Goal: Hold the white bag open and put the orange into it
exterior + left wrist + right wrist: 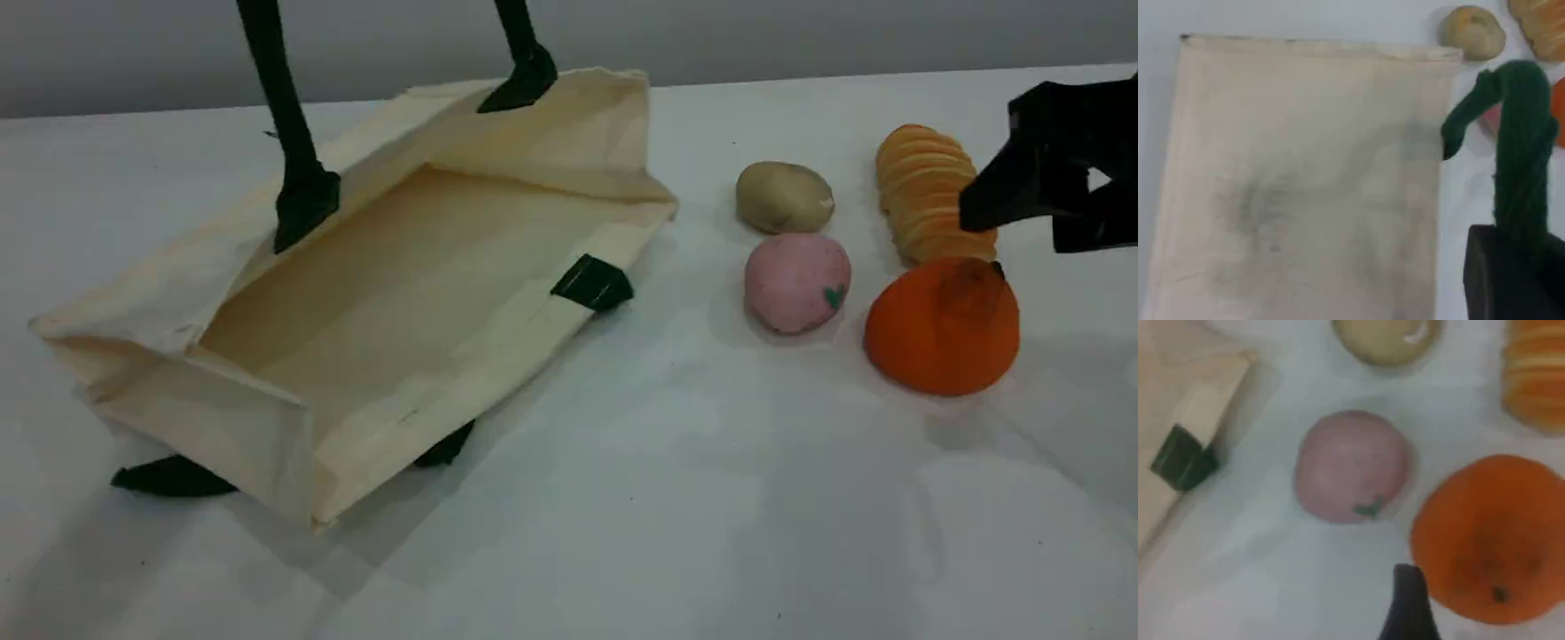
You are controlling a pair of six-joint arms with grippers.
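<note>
White table [676, 498], grey wall behind.

White bag [400, 293] sits on the left half of the table, mouth open and facing up, inside bare. Far-side rope handle [284, 98] is pulled taut upward out of the top of the scene view, both strands rising from green tabs on the far rim. Near-side green tab [593, 283] lies on the near rim towards the right; another dark green piece pokes out from under the bag at the near left corner [169, 477].

Left gripper [1511, 280]: out of the scene view. In the left wrist view its dark tip is clamped together on the green rope handle [1521, 153], which loops up from between the jaws. Bag cloth fills the view below it.

Orange [942, 329] rests on the table at the right, nearest of the four toys, well apart from the bag. Pink fruit [797, 282] just left of it. Tan potato-like lump [784, 196] farther back. Ribbed orange loaf [929, 191] far right, just behind the orange, possibly touching it; the angle is poor.

Right gripper [1022, 200]: hangs above and just right of the loaf, jaws apart, holding nothing. In the right wrist view one dark fingertip [1408, 607] shows just left of the orange [1491, 540].
</note>
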